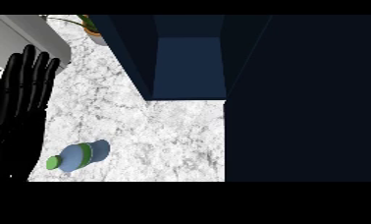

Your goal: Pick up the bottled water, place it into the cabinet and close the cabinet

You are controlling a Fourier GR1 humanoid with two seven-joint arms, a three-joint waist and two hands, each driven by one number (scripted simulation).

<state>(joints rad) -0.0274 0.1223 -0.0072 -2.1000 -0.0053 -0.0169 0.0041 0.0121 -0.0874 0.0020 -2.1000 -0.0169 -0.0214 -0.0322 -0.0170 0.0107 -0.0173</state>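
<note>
We spotted the bottled water (76,156) on the marble counter (167,134), just right of our left hand (20,117), fingers straight and holding nothing. Its green label was too small to read, and the cabinet (188,61) stood open.

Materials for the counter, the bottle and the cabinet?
Counter: looks like white marble, grey veining, low sheen. Bottle: likely plastic, blue body, green cap and band. Cabinet: matte navy panels, no grain showing; painted wood or laminate, cannot tell.
</note>
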